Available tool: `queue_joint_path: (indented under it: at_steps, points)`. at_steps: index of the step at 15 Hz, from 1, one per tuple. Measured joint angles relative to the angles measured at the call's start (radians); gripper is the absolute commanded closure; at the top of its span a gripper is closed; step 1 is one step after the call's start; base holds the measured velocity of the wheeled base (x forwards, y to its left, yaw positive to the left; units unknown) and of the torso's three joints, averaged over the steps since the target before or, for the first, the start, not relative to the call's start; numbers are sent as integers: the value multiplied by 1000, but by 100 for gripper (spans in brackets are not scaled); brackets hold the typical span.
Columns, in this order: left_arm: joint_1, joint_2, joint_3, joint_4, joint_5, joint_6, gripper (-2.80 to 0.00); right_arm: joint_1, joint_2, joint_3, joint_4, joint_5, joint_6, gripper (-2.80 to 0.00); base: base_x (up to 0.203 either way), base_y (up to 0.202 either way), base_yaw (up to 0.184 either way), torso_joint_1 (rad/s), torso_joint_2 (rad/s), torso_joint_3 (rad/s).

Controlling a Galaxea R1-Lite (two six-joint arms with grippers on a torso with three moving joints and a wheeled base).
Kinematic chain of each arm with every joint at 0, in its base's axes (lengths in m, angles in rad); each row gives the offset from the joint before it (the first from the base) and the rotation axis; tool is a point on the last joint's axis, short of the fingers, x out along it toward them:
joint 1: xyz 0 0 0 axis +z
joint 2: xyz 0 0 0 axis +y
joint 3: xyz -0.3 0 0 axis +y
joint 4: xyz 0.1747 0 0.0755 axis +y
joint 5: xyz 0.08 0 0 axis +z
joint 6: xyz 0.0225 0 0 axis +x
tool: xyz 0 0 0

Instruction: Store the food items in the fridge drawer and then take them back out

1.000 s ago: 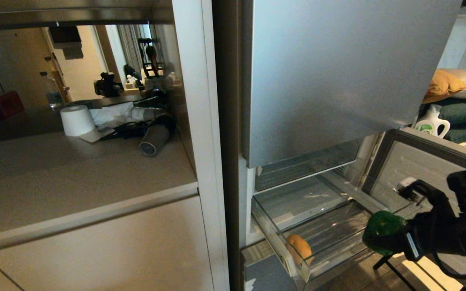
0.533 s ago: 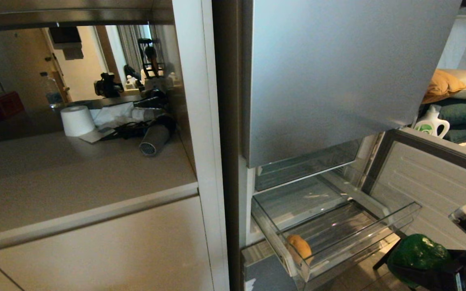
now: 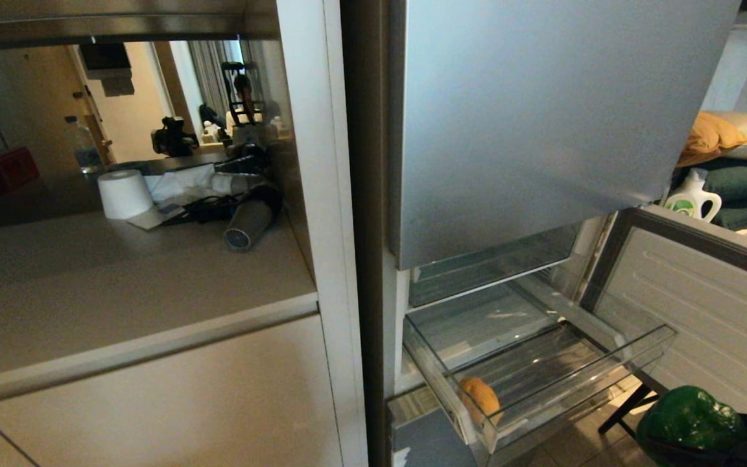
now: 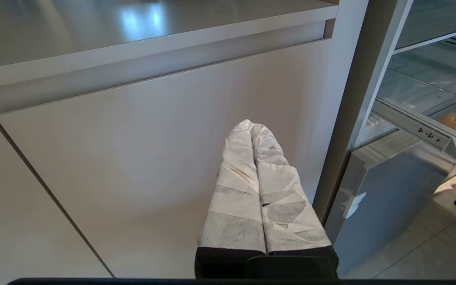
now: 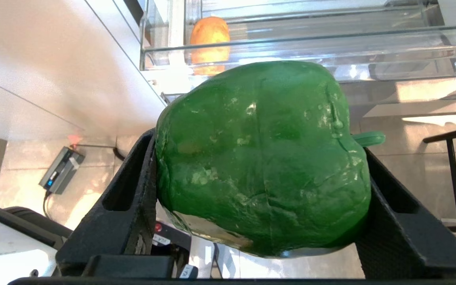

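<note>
Pepper out, potato in drawer
Right gripper (image 5: pixel 259 198) clamps pepper (image 5: pixel 261 158) below open drawer (image 3: pixel 646 353); potato (image 3: pixel 479 397) inside; left gripper (image 4: pixel 251 126) closed, empty.

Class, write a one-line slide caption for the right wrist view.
Right gripper clamps a green bell pepper before the clear fridge drawer, potato inside.

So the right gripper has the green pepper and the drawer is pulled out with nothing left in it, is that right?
Not quite. The fridge drawer is pulled out, but it is not empty: the potato lies in its front corner, as the head view shows. The right gripper does hold the green pepper.
</note>
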Motion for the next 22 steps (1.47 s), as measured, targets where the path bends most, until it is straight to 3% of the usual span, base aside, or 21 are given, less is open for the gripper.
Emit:
queue_joint_path:
  at_steps: [6, 15, 19, 22]
  points:
    - [0, 0, 0, 0, 0, 0, 0, 16, -13, 4, 14, 6, -3, 0, -1, -5, 145, 2, 3, 4]
    - [0, 0, 0, 0, 0, 0, 0, 117, -22, 8, 43, 26, -8, 0, -1, -11, 174, 1, 2, 0]
    - [0, 0, 0, 0, 0, 0, 0, 133, -8, -33, -2, 195, -64, 0, 1, -4, 86, 1, 1, 4]
    - [0, 0, 0, 0, 0, 0, 0, 158, 52, -144, -13, 332, -76, 0, 0, 0, 0, 0, 0, 0]
